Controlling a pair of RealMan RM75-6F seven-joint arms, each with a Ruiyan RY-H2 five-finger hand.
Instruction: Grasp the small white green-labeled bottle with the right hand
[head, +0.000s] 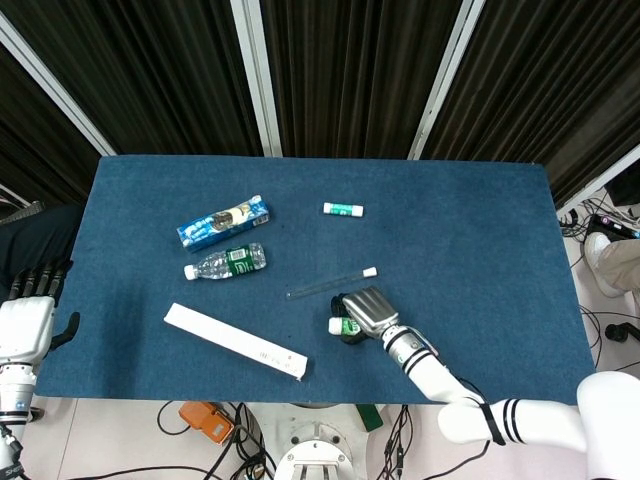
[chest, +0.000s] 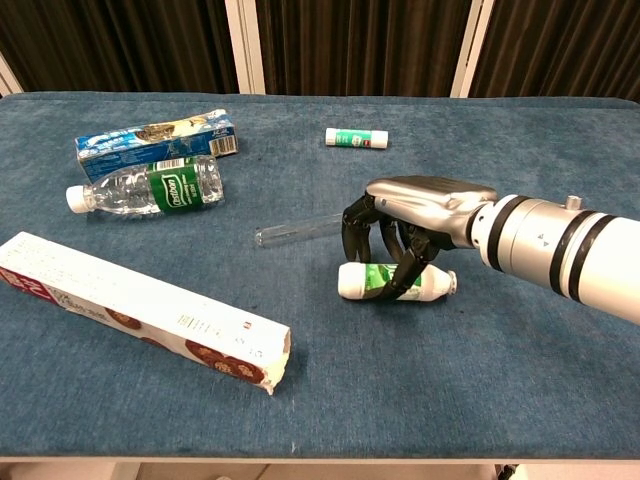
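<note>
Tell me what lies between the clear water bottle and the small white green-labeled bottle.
In the chest view the glass tube lies between the water bottle and the small bottle.

light: bright, even, from overhead | shadows: short and soft under the right hand (chest: 405, 235) and along the table's (chest: 520, 400) near edge | glare: highlight on the hand's silver back | focus: both views sharp | distortion: slight bowing at the table's corners in the chest view | background: curtains dark
</note>
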